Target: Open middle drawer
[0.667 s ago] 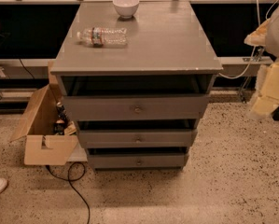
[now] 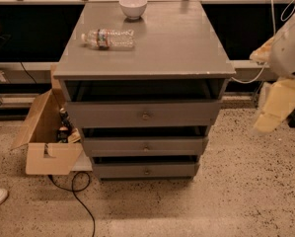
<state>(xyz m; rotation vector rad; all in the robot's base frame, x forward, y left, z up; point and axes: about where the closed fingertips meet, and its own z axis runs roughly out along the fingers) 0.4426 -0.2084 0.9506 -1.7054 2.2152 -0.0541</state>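
view: single camera | high, looking down at cabinet (image 2: pixel 176 43) front | mid-range | pincer (image 2: pixel 274 113) at right edge

Gripper (image 2: pixel 275 110) off right of grey cabinet (image 2: pixel 176 43), well apart from middle drawer (image 2: pixel 144 146); plastic bottle (image 2: pixel 109 38) lying and white bowl (image 2: pixel 133 7) far on top; cardboard box (image 2: pixel 51 158) left.

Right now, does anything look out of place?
A water bottle lies on its side on the cabinet top; a cable trails over the floor by the cardboard box. The pincer is off right, clear of the middle drawer.
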